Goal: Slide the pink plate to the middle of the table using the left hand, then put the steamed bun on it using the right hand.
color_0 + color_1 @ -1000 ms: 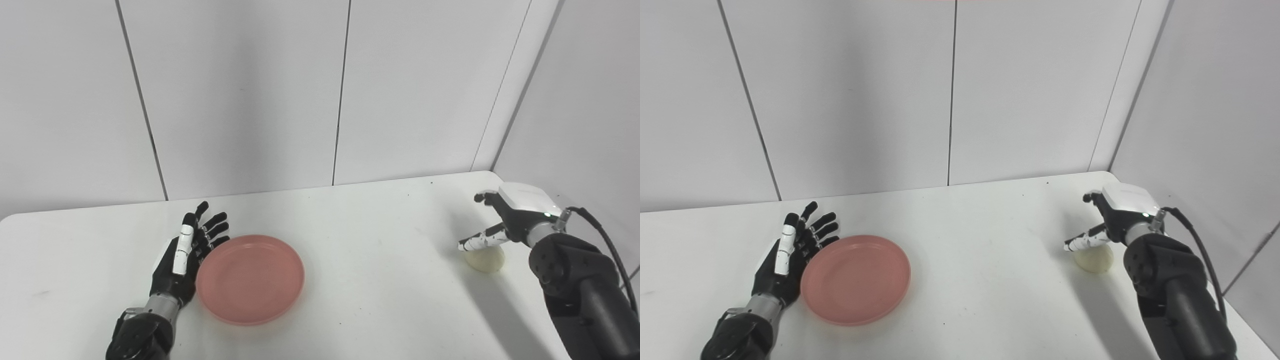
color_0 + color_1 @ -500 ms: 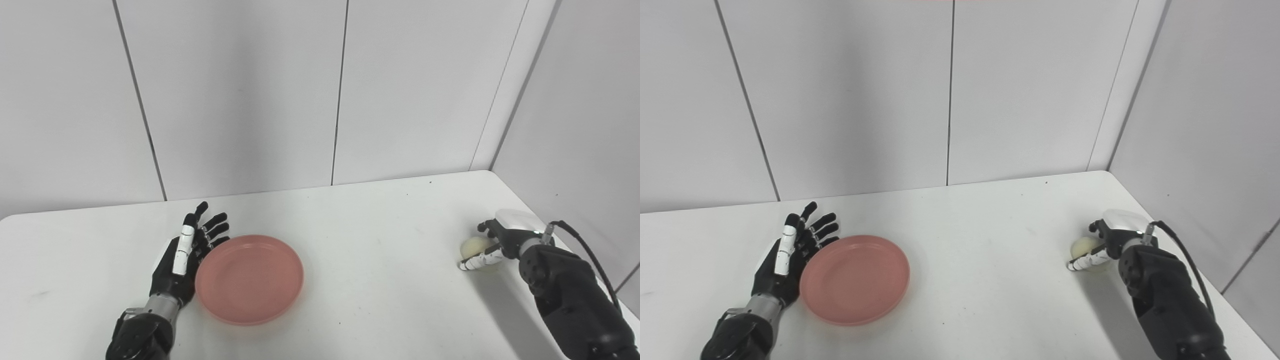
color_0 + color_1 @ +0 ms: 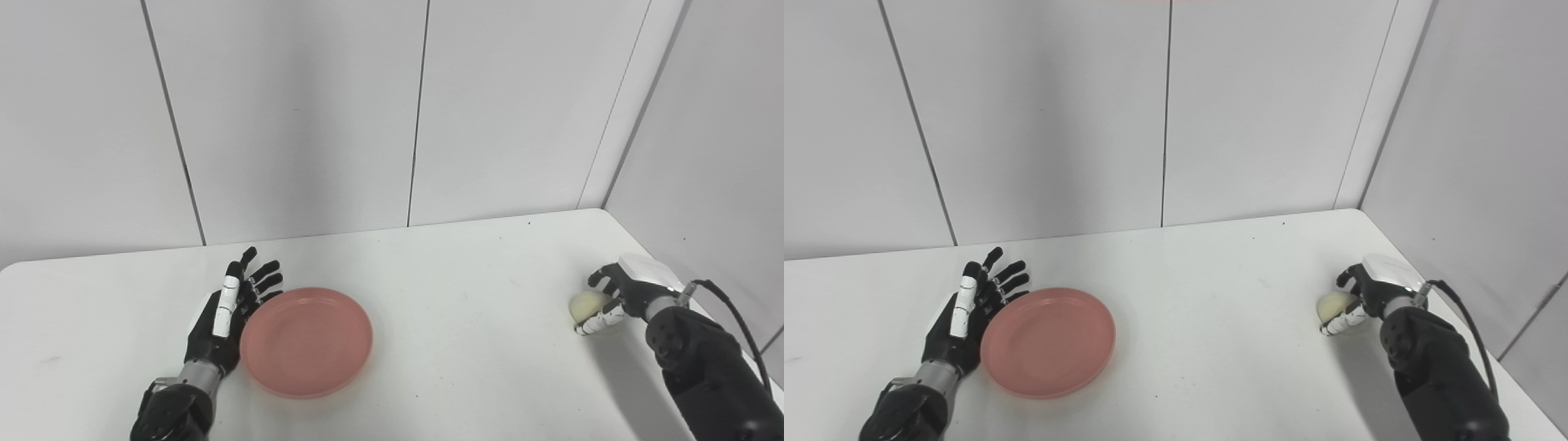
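The pink plate (image 3: pixel 306 340) lies flat on the white table (image 3: pixel 459 294), left of its middle. My left hand (image 3: pixel 229 315) stands open against the plate's left rim, fingers spread and pointing away from me. Near the table's right edge sits the pale steamed bun (image 3: pixel 585 304). My right hand (image 3: pixel 618 297) wraps around it from the right, the thumb under its front and the fingers curled over its far side. The bun still looks to be resting on the table.
Grey wall panels close off the back and the right side, meeting at the far right corner. The table's right edge (image 3: pixel 674 275) runs just beyond my right hand. A black cable (image 3: pixel 735 312) loops off the right forearm.
My right hand has dropped from above the bun to the table and closed around it. The left hand and the plate have stayed put.
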Robot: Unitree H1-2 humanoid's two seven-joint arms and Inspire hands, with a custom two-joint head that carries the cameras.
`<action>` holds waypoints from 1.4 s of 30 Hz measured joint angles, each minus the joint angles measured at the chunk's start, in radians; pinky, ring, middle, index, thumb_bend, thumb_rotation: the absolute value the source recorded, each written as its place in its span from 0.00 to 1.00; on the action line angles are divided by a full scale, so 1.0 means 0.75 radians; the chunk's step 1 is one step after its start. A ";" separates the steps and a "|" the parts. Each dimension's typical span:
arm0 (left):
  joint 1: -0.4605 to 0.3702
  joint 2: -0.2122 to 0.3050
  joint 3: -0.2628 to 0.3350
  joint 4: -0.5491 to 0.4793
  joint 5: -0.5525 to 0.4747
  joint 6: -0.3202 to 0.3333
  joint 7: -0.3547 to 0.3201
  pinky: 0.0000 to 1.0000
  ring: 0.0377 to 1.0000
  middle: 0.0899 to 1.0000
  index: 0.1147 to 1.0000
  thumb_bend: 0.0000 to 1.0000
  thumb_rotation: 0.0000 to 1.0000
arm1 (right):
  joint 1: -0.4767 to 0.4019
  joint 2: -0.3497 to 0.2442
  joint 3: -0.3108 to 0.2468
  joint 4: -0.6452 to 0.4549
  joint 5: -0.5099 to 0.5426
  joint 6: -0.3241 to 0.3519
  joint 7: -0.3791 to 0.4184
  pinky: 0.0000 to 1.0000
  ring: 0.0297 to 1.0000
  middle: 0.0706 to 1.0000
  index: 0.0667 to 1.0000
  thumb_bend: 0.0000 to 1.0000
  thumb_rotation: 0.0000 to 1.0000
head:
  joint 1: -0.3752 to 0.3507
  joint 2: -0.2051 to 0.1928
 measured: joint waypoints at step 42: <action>0.014 -0.078 -0.021 -0.054 0.052 0.043 0.090 0.73 0.80 0.85 1.00 0.91 0.88 | -0.293 0.093 0.192 -0.581 0.186 -0.061 0.063 0.24 0.29 0.42 0.47 0.53 0.00 | 0.387 0.035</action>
